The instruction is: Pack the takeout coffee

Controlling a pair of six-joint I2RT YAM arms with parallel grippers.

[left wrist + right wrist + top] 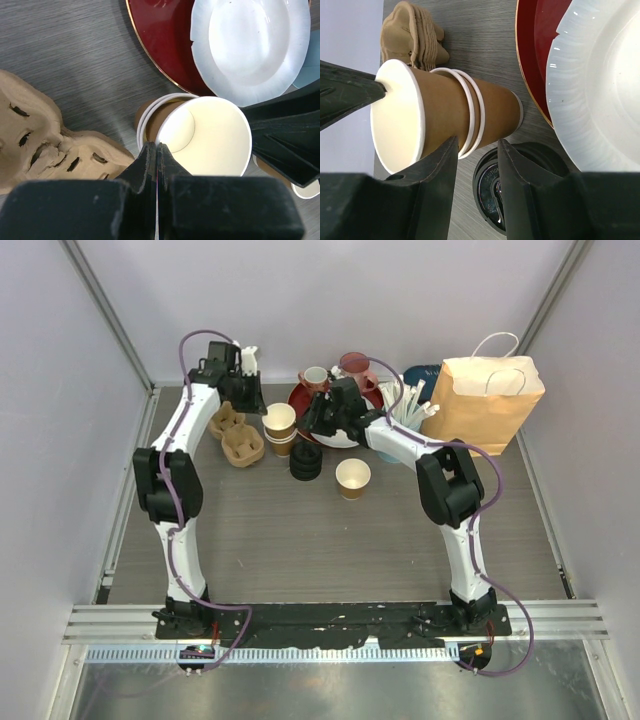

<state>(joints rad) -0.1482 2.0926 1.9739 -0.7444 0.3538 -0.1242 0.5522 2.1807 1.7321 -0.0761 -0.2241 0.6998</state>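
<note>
Left pincer (157, 150): clenched on the rim of the top cup (210, 135), a tan, unlidded paper cup nested in a cup stack (492, 107) standing on the counter (300, 540). Right pincer (477, 142): jaws apart beside the stack's lower rims; whether it grips cannot be determined. Black lids (492, 185) are stacked just beside the cups. A second open cup (352, 478) stands apart, nearer the arms. A pulp carrier (240, 445) lies left of the stack, a red plate (165, 40) behind it, and a paper bag (485, 400) at far right.
</note>
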